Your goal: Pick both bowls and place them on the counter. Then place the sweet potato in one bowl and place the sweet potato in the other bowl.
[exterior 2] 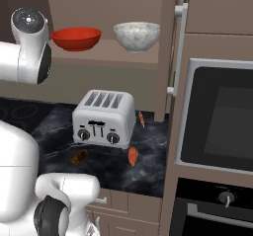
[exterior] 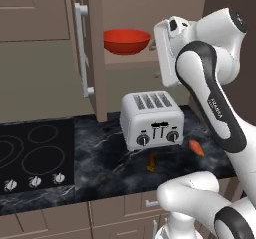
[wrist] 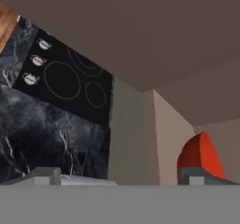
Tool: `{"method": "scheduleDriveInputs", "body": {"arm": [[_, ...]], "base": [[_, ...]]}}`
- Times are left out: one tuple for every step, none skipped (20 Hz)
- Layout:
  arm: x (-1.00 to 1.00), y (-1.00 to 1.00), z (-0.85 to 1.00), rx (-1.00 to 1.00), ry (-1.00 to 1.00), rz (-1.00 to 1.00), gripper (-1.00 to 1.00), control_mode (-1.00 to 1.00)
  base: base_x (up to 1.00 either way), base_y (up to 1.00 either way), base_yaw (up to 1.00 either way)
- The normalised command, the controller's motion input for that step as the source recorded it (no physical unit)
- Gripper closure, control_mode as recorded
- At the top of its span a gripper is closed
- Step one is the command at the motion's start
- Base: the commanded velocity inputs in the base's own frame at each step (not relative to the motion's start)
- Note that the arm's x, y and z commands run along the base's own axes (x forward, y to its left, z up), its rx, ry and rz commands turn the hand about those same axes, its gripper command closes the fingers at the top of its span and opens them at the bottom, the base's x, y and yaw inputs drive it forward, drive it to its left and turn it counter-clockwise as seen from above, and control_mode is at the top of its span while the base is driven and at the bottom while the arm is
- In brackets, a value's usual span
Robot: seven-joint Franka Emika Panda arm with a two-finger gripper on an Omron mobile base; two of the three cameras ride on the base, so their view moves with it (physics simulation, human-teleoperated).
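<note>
Two bowls on the open cabinet shelf above the worktop: one wide glossy red bowl (exterior 2: 76, 38), one deeper grey-white marbled bowl (exterior 2: 137, 36), side by side, apart. Black marble-look counter (exterior 2: 148, 156) carries one silver four-slot toaster (exterior 2: 104, 118). Three small orange-brown vegetable pieces lie on it: one orange sweet potato (exterior 2: 132, 156) just in front of the toaster, one thin piece (exterior 2: 141, 119) beside the toaster toward the wall, one darker piece (exterior 2: 79, 157) at front. Two-finger gripper (wrist: 119, 176) raised beside the shelf, near the red bowl; fingers spread wide, nothing between them. One black glass cooktop (exterior: 35, 155) with three knobs
</note>
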Motion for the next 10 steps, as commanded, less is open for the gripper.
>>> {"method": "scheduleDriveInputs", "body": {"arm": [[0.0, 0.02, 0.22, -0.16, 0.0, 0.09, -1.0, -1.0], [0.0, 0.01, 0.17, -0.15, 0.0, 0.08, -1.0, -1.0], [0.0, 0.0, 0.13, -0.16, 0.0, 0.08, -1.0, -1.0], [0.02, 0.0, 0.11, -0.17, 0.0, 0.09, -1.0, -1.0], [0.04, 0.0, 0.07, -0.17, -0.01, 0.07, -1.0, -1.0], [0.05, 0.0, 0.08, -0.2, -0.01, 0.03, -1.0, -1.0], [0.05, 0.0, 0.03, -0.2, -0.01, 0.01, -1.0, -1.0], [0.04, 0.0, 0.03, -0.19, -0.01, 0.0, -1.0, -1.0], [0.03, -0.03, 0.0, -0.16, -0.01, 0.0, -1.0, -1.0], [0.06, -0.06, 0.0, -0.12, -0.03, 0.0, -1.0, -1.0]], "base": [[0.0, 0.0, 0.0], [0.0, 0.0, 0.0], [0.0, 0.0, 0.0], [0.0, 0.0, 0.0], [0.0, 0.0, 0.0], [0.0, 0.0, 0.0], [0.0, 0.0, 0.0], [0.0, 0.0, 0.0], [0.0, 0.0, 0.0], [0.0, 0.0, 0.0]]}}
